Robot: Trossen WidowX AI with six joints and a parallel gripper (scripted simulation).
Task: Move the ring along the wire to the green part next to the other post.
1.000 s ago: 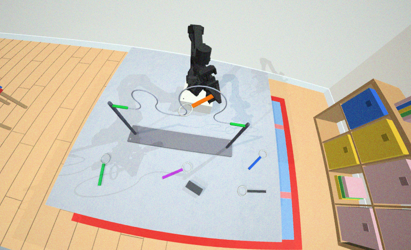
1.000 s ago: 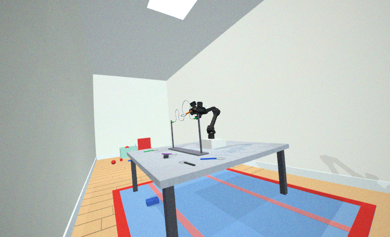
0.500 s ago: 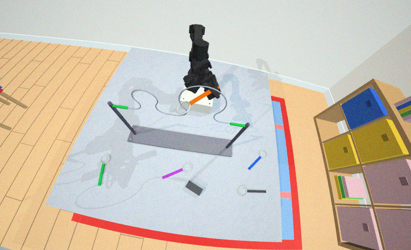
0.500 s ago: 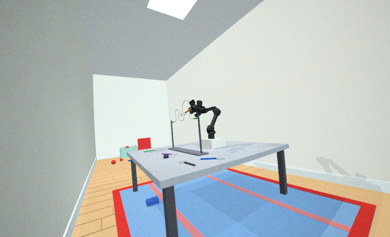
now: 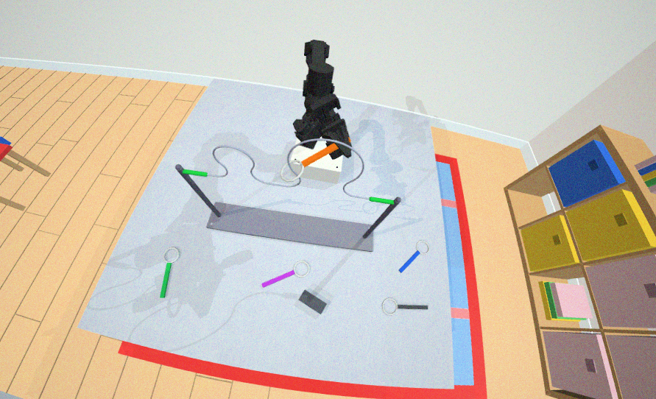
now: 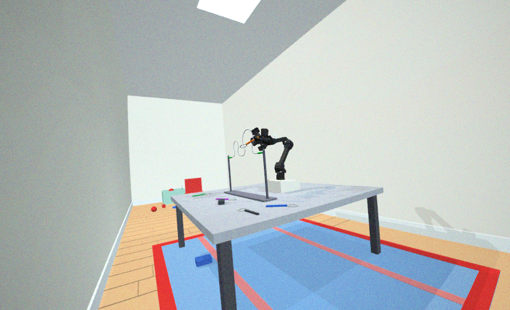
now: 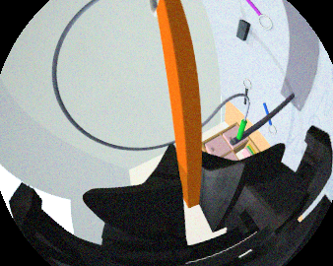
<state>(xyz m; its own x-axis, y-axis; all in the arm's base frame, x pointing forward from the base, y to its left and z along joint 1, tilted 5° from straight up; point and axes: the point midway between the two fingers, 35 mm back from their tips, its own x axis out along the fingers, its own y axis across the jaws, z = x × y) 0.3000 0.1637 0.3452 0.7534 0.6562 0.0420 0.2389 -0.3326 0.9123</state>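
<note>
Keep the ring (image 5: 282, 172) (image 6: 241, 147) (image 7: 154, 6), near mid-frame in the top view, threaded by the grey wire (image 5: 363, 166) (image 6: 242, 135) (image 7: 54, 74) at the big loop's lower left. Too fine to tell whether touching. Grip kept firm, with the orange handle (image 5: 320, 154) (image 6: 249, 142) (image 7: 180, 74) pinched between the fingers of the gripper (image 5: 337, 146) (image 6: 255, 138) (image 7: 174, 148). Move in short steps, turning the ring square to each bend, centring before advancing. Swing the wrist wide of the loop arching beside the fingers, upper centre.

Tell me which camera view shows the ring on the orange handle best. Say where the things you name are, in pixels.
The top view: the whole ring (image 5: 282, 174) shows there, at the end of the orange handle (image 5: 319, 154) (image 6: 249, 142) (image 7: 182, 74). The exterior view shows it tiny; the wrist view catches only a sliver at its upper edge.
</note>
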